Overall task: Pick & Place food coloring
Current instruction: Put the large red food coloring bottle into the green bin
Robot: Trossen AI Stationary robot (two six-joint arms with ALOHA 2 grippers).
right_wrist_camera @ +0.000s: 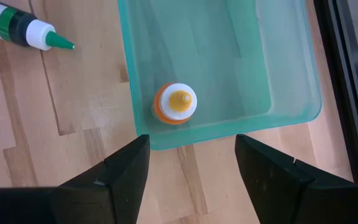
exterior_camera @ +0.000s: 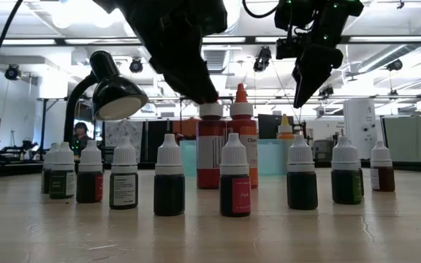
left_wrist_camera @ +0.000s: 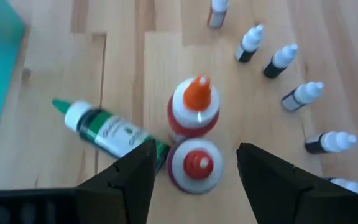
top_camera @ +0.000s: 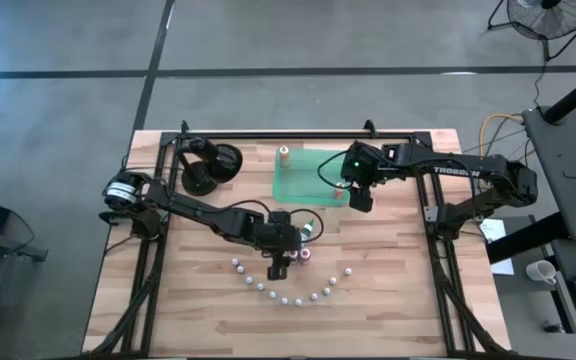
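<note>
Hovering left tool (left_wrist_camera: 191,168), half open, over red bottle (left_wrist_camera: 194,163).

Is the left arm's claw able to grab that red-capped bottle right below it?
Probably yes. The left claw hangs open straight above the red-capped bottle. The orange-capped bottle and the lying green bottle crowd close, so a finger might bump them.

A robotics lab: concrete floor (top_camera: 58,40), ceiling strip lights (exterior_camera: 386,40), equipment racks, a standing fan (top_camera: 546,15).
</note>
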